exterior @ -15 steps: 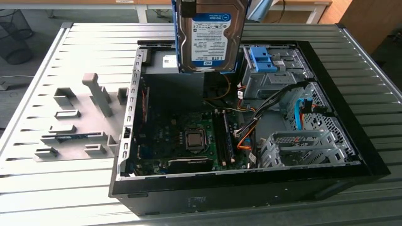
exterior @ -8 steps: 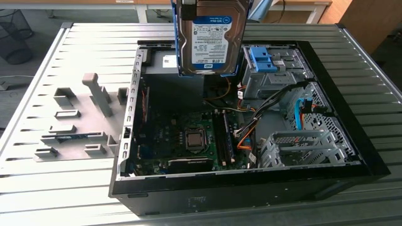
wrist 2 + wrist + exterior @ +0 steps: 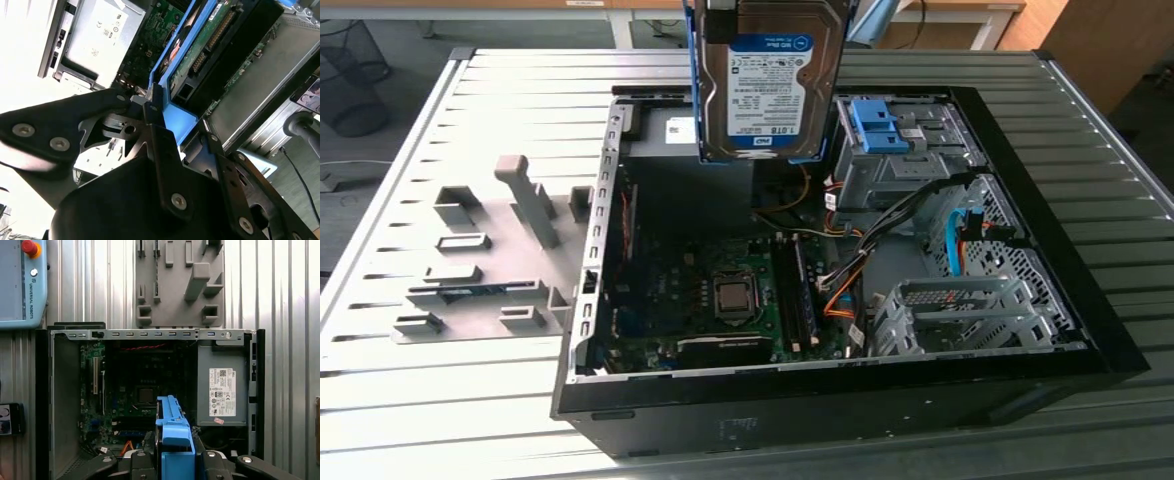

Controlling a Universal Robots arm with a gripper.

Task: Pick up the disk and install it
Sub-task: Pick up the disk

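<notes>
A slatted metal table [image 3: 427, 400] carries an open computer case [image 3: 854, 405]. The disk [image 3: 767, 90] is suspended above the far half of the case, clear of its bays. It is silver, with a white-and-blue label and a blue frame along its edges. Its long axis is held vertical, and the label is turned toward the exterior camera. The gripper [image 3: 172, 117] is closed on the end of the frame.

We see soft daylight in the exterior view: the desk [image 3: 440, 400] around the computer case [image 3: 854, 410] gleams pale, while the case's inside lies in shadow. In the second wrist view the patch beside the case burns out white, and the end effector [image 3: 167, 112] stands dark against it.
</notes>
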